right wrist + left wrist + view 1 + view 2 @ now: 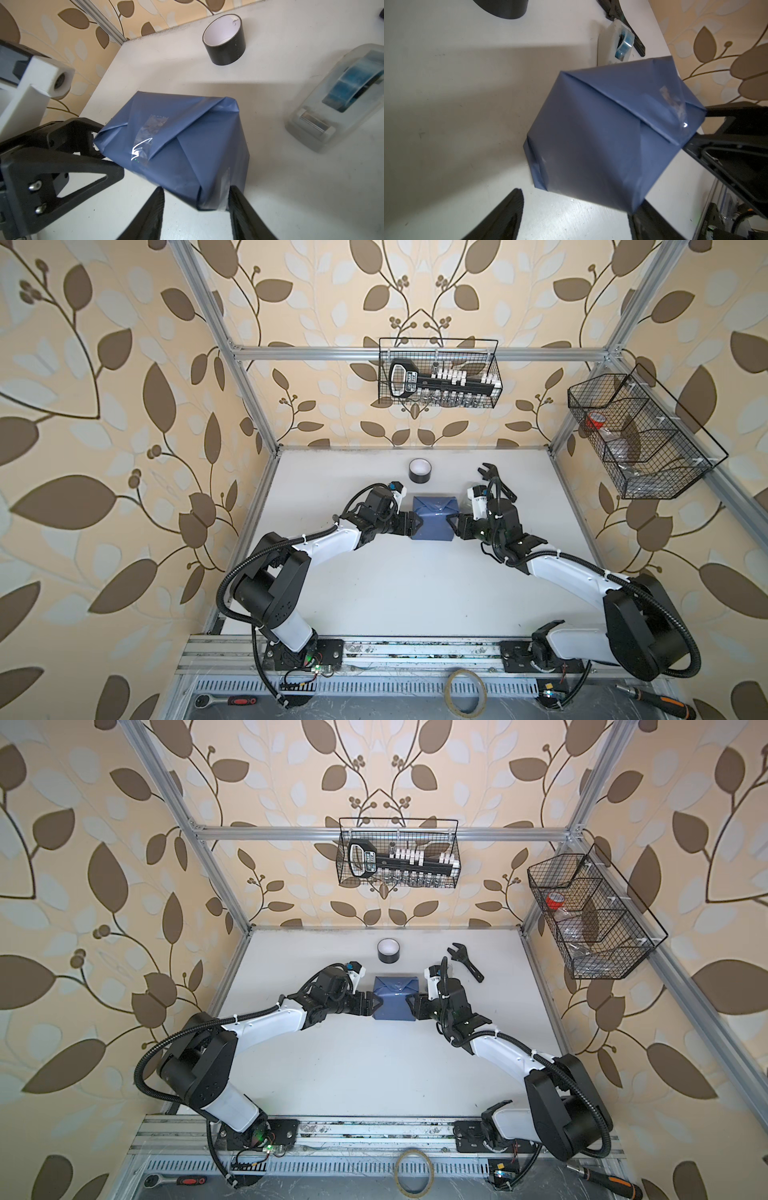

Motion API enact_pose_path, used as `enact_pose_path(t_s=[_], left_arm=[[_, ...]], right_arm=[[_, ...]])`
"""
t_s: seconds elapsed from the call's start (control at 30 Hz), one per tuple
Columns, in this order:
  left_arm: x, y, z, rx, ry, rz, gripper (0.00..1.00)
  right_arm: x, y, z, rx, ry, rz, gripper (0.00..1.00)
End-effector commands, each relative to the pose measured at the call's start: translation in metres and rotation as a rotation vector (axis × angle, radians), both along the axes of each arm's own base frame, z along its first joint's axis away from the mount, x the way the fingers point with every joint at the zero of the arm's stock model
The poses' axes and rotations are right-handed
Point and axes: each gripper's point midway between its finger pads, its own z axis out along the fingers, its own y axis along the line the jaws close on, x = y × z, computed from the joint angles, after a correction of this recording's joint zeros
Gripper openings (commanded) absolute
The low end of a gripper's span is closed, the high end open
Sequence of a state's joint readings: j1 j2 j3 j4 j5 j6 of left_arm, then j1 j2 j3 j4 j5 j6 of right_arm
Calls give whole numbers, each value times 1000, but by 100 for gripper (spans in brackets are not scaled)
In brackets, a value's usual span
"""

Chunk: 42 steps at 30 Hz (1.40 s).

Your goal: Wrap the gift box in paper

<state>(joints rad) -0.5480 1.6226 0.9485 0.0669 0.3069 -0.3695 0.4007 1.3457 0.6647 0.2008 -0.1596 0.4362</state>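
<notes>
In both top views the risk, as I judge it, is an uneven push from two sides, which could skid or turn the gift box. It sits on the bench a little past the middle toward the far edge, fully covered by the paper. The left gripper is at its left side and the right gripper at its right, each touching or nearly so. In the left wrist view the left gripper's jaws stand wide. Bare bench shows beside one finger, and only the box's near corner reaches in between them, so nothing is held. In the right wrist view a squeeze looks likely to crush or tear the thin folds, or lift the clear tape strip on top. Here the right gripper stands about half wide, with a finger on each side of the box's near corner, right against the paper. Whether it pinches I cannot tell.
</notes>
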Motion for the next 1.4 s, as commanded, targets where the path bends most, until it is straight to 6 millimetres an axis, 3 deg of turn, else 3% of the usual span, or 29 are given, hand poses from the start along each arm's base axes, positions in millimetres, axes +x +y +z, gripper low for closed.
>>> enact_pose_path(t_s=[0.0,0.33,0.63,0.77,0.83,1.0,1.23,1.37], left_arm=[[19,2,7,11,-9,38,80],[35,-4,28,-107,6,36,90],[51,3,20,-131,80,79,91],[46,5,20,-143,80,84,90],[34,6,23,-189,88,83,90],[19,9,50,-331,43,122,93],[34,-26,57,-405,95,77,94],[43,-40,58,-442,119,57,93]], right_arm=[[21,-3,12,-20,-26,-21,51],[81,2,12,75,53,-37,55],[94,7,12,155,58,46,67],[95,1,19,209,24,79,73],[95,-3,26,220,-2,82,75],[105,-10,33,205,-39,62,79],[124,7,23,259,-1,131,77],[117,11,14,273,34,147,75]])
